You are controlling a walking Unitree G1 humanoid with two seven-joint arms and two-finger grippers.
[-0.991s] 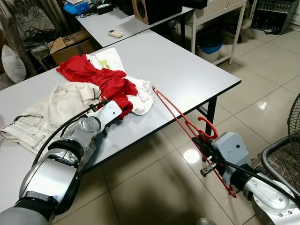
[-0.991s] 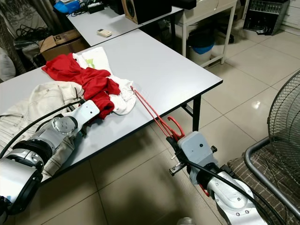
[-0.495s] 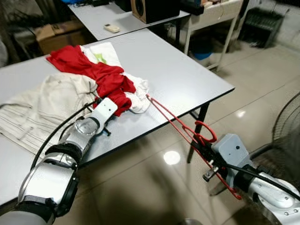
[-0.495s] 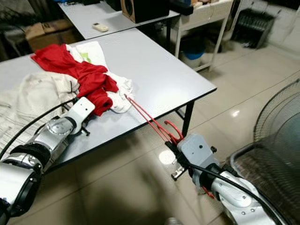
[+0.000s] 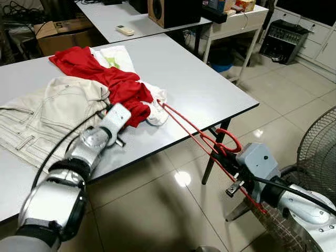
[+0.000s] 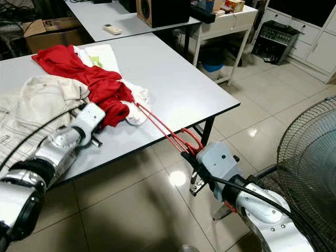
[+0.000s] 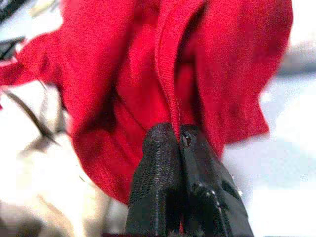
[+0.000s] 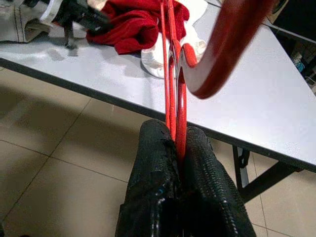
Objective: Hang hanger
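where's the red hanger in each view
Left eye view: red hanger runs from the white cloth past the table edge to the right gripper.
Right eye view: same, lower centre.
Left wrist view: not identifiable.
Right wrist view: centre, between the fingers.
Shared landmark: red garment.

Red hanger [image 5: 202, 137] slanting from table edge, hook curled upward

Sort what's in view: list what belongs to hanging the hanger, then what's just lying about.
Job:
red hanger, clamped in right gripper
red garment, a fold pinched by left gripper

Lying about:
beige jeans
white cloth
remote
speaker
cardboard box
fan
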